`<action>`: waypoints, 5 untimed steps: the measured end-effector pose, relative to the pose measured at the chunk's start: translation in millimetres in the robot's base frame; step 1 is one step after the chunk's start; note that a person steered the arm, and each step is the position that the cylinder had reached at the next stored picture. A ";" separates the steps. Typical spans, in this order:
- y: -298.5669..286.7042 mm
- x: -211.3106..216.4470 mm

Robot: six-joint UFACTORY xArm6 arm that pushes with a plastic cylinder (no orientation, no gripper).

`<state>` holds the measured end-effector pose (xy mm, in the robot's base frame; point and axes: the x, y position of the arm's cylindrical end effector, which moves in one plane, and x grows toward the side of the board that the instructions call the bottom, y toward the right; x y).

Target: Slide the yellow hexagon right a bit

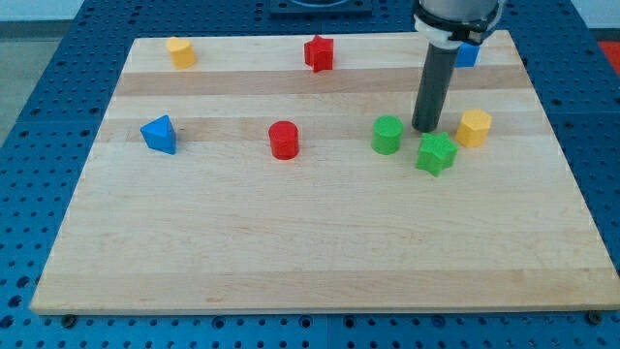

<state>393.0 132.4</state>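
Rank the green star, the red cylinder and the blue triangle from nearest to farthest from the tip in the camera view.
Measured from my tip:
1. The green star, just below the tip, slightly to the view's right.
2. The red cylinder, well off to the view's left, past the green cylinder.
3. The blue triangle, farthest, near the board's left edge.

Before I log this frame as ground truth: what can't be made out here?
- Blue block, view's top right: mostly hidden behind the rod; shape unreadable.
- Arm above the rod: cut off by the view's top edge.
- My tip: sits between green cylinder and yellow hexagon; whether it touches the green star is unclear.
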 end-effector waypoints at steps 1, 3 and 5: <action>0.0 8.2; 7.2 8.2; 23.2 8.3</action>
<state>401.3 155.6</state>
